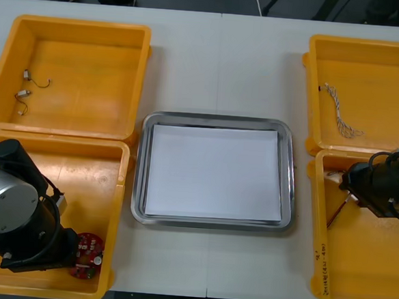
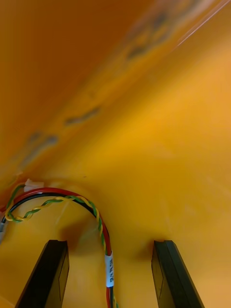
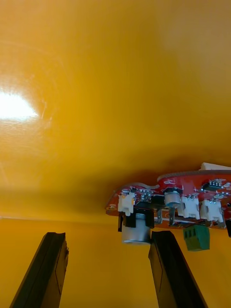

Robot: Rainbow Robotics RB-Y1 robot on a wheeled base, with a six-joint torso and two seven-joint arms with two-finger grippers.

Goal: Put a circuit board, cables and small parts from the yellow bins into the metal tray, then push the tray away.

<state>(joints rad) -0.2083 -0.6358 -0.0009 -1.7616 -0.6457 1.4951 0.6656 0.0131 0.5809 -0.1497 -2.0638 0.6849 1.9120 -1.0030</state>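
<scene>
four yellow bins stand on the light table, two at each side, with the metal tray between them, white inside and holding nothing yet. the left gripper is down in the near left bin with its fingers apart. the round red circuit board lies just beside one finger, mostly outside the gap, with only its edge parts reaching in. the board should be light and stiff but delicate; i'd judge the bare rim the place to pinch, not the connectors or the metal can standing off it. the right gripper is low in the near right bin, fingers likewise spread, and the red and yellow cable runs up between them before curving off toward the bin wall. it will likely be limp and light, so the straight run by its white label looks the safest hold. the far right bin has a twisted blue and white cable, the far left a few small metal parts.
</scene>
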